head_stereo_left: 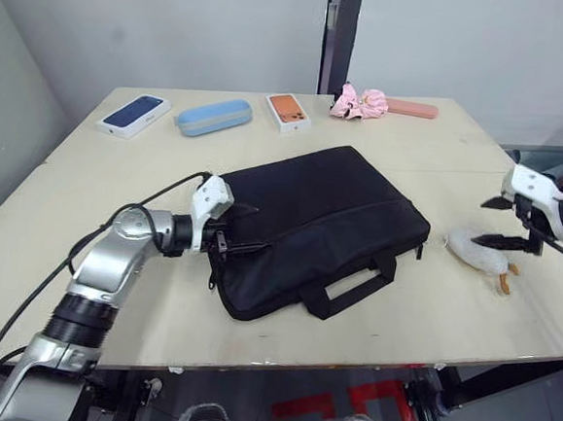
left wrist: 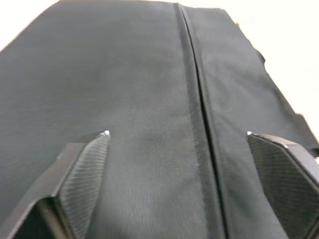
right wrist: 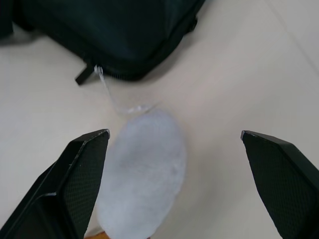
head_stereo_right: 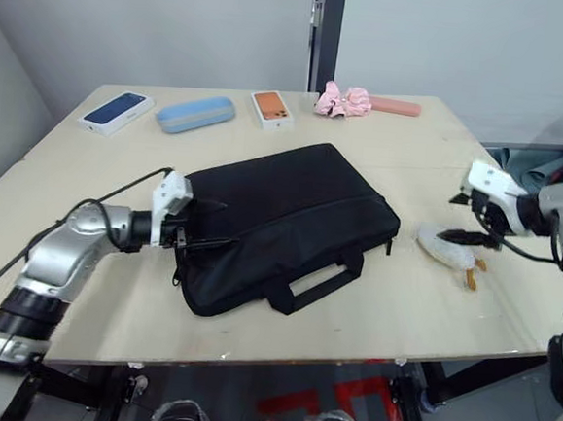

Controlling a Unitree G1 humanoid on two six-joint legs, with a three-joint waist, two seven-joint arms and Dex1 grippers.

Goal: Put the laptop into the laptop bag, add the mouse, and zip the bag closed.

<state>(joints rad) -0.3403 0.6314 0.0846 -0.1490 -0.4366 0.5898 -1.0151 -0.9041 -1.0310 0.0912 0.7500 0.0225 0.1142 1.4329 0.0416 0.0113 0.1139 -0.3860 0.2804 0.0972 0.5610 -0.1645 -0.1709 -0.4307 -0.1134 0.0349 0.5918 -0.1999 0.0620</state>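
My left gripper, fingers spread wide and empty, sits at the laptop bag, so I should close squarely on its zipper line.

Place: looking like a lab or test room, not a home.
Walls: plain grey-white panels are standing bare behind the table, with a dark metal post rising between them.
Table: a plain pale wooden top is sitting on a dark frame, two boards meeting at a seam.
Floor: red markings are showing under the table's near edge.
Props: two boxed phones, a blue case, a pink cloth, a black bag and a white plush toy are lying spread out like test items.
Cabling: a black cable is hanging loose along the left arm.
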